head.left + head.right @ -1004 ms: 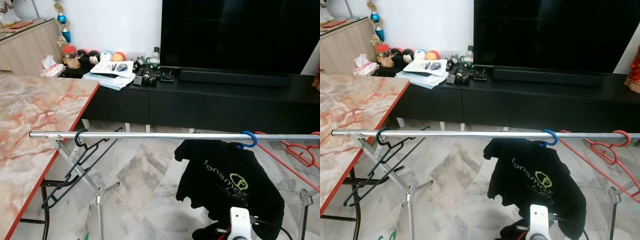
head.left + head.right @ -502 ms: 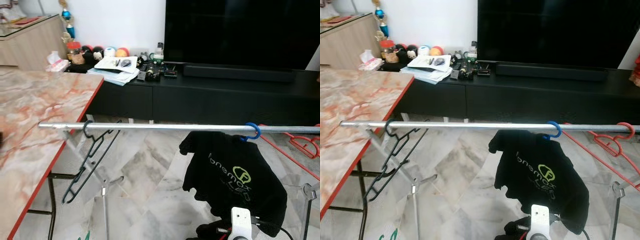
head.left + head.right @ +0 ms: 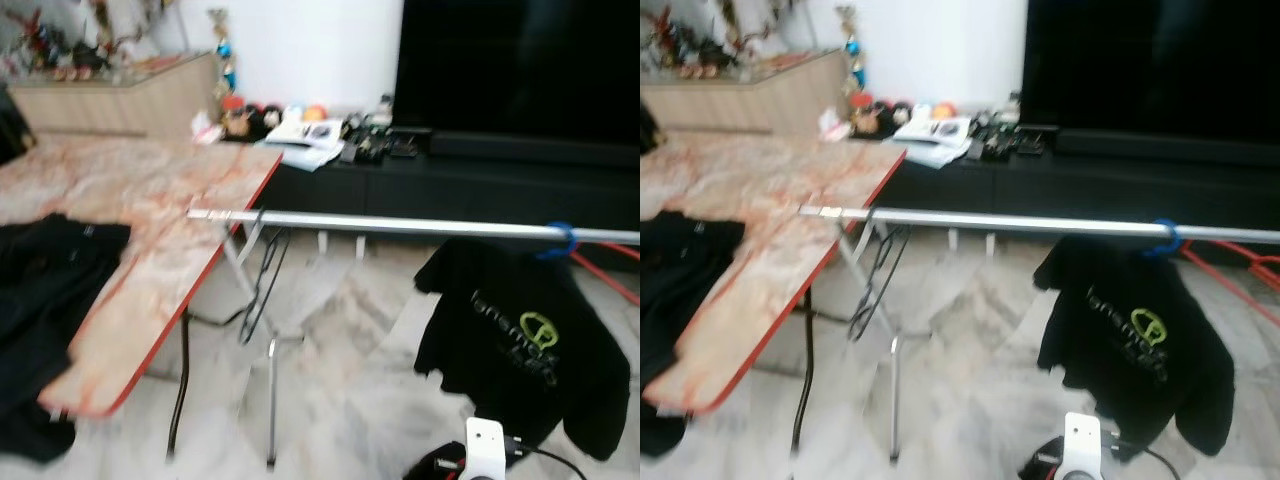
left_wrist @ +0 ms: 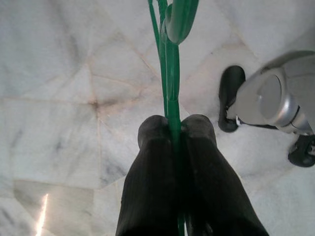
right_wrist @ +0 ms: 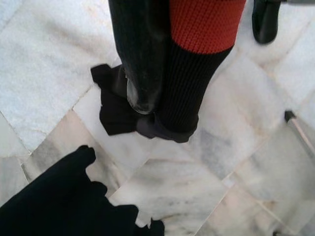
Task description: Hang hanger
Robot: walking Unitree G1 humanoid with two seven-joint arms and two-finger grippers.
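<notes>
A silver rail (image 3: 400, 226) crosses the room on a folding stand. On it hang a black wire hanger (image 3: 262, 280) near its left end, a blue hanger (image 3: 557, 240) carrying a black printed shirt (image 3: 520, 340), and a red hanger (image 3: 612, 282) at the far right. My left gripper (image 4: 174, 125) is shut on a green hanger (image 4: 170, 59) that reaches out past the fingertips over the marble floor. My right gripper (image 5: 157, 115) points down at the floor, its fingers together with a scrap of black cloth (image 5: 115, 115) at their tips.
A marble-look table (image 3: 170, 200) with a red edge stands at the left, a black garment (image 3: 50, 290) lying on it. Behind the rail are a low black TV cabinet (image 3: 450, 180) and a big dark TV (image 3: 520, 60).
The head camera has swung left and the picture is blurred, so the table and the black garment on it have come into view. The rail and its hangers stay as they were.
</notes>
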